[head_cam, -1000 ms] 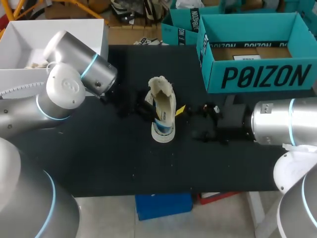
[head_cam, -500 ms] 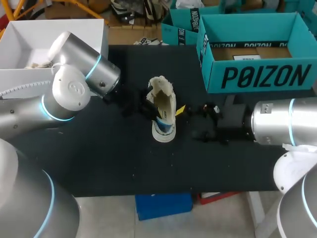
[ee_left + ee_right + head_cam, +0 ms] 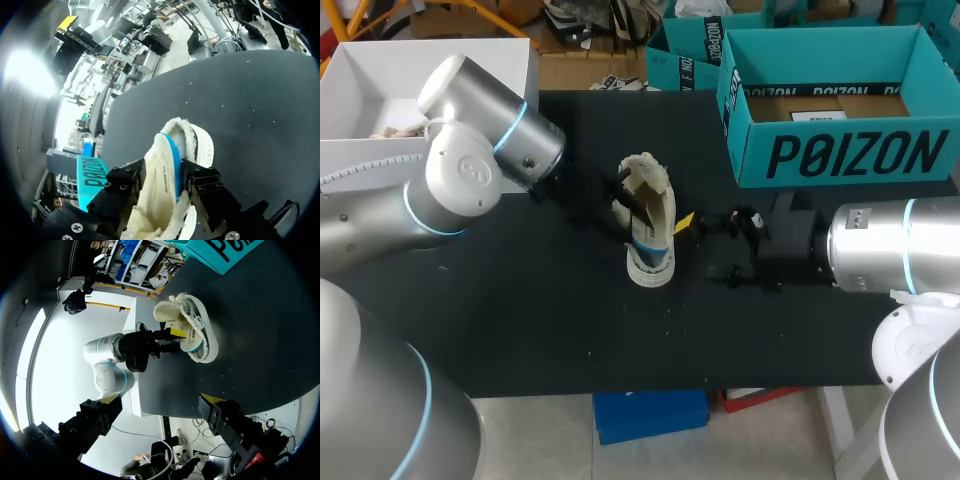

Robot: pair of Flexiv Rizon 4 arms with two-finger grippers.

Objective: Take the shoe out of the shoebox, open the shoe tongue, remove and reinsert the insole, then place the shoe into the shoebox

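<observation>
Cream shoe (image 3: 648,225) sits on the black table (image 3: 520,320); left gripper (image 3: 162,174) pinches its upper from 9 o'clock, right gripper (image 3: 160,398) gapes wide, empty, at 3 o'clock.

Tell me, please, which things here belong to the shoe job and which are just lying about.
Belonging to the job: shoe, clamped in the left gripper; teal shoebox; right gripper, open beside the shoe.
Lying about: white box at the left; second teal box beside the shoebox.
</observation>
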